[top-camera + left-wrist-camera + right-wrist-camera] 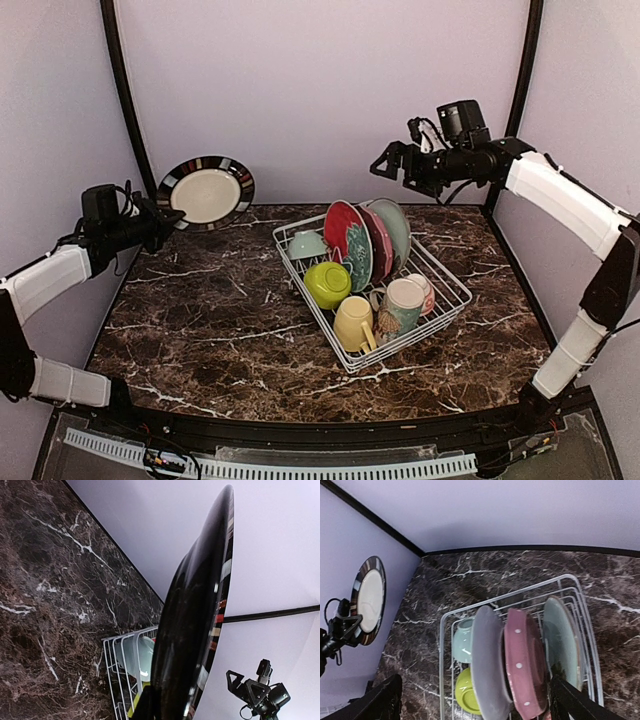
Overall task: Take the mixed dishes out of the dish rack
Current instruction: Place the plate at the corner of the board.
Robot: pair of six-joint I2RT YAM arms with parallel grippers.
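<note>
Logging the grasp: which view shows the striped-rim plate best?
Top external: the whole plate face, held at its edge by the left hand. Left wrist shows only its dark back; right wrist shows it small, at left.

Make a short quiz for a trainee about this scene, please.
1. True or false: the right tool is holding a plate.
2. Which dish does the left tool hold? A: lime bowl. B: dark striped plate. C: yellow mug.
3. Fill in: ___ plates stand upright in the dish rack.

Key:
1. False, it is open and empty.
2. B.
3. Three.
</note>
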